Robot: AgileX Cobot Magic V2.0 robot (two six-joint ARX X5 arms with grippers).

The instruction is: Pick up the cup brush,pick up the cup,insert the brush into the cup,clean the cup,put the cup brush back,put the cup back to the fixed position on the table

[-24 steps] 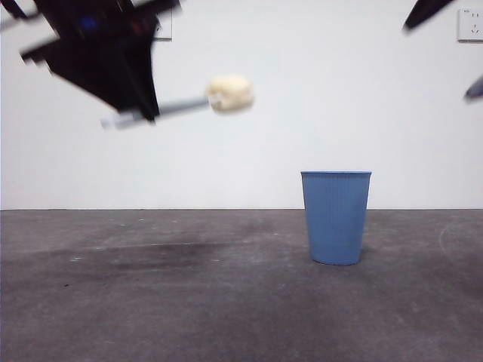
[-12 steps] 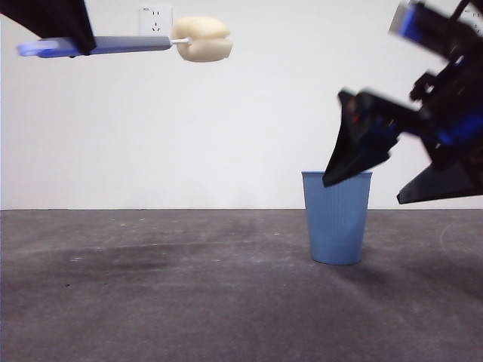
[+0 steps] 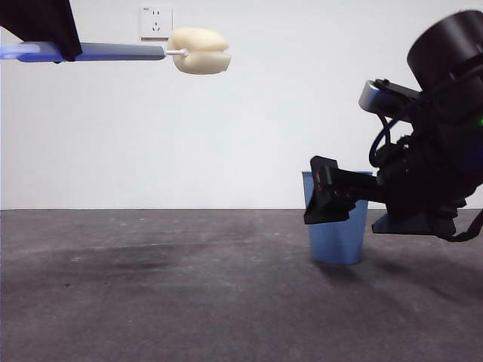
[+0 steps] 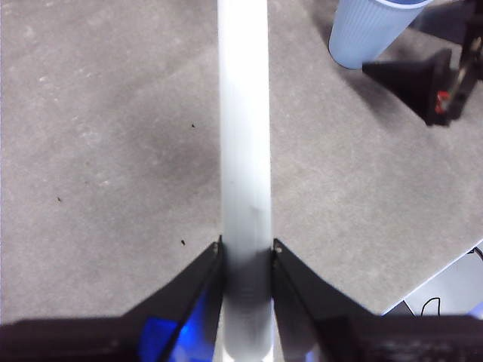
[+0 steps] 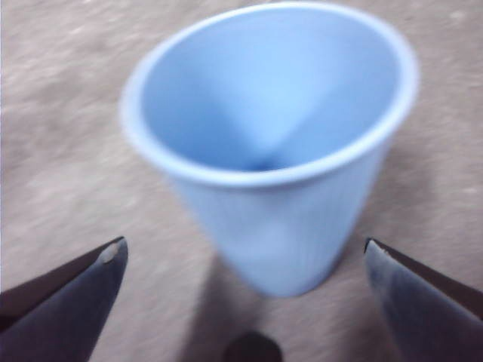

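**Right gripper lined up on the cup, brush held aloft**

White wall with a socket [image 3: 155, 21] backs the front view, above a dark grey table [image 3: 151, 302]. At about ten o'clock in that view the left gripper [image 3: 45, 30] holds the brush [image 3: 151, 53] level, sponge head pointing towards three o'clock. The cup [image 3: 336, 241] stands upright on the table at about four o'clock, and the right gripper [image 3: 326, 200] reaches in from the three o'clock side, its tip overlapping the cup's upper wall; from here I cannot tell whether it touches.

Left wrist view: the left gripper [image 4: 245, 260] is closed tight on the brush handle [image 4: 244, 136], which runs straight away from it. The cup [image 4: 370, 34] sits at about one o'clock, well apart, with the right gripper [image 4: 423, 79] just beside it.

Right wrist view: the right gripper [image 5: 245, 260] is spread wide and holds nothing. The cup [image 5: 272, 166] stands dead ahead at twelve o'clock, centred between the jaws and beyond their tips, mouth open to the camera. The grasp likely needs a straight advance until the jaws flank the wall, then a squeeze. This arm is clearly the nearer one.
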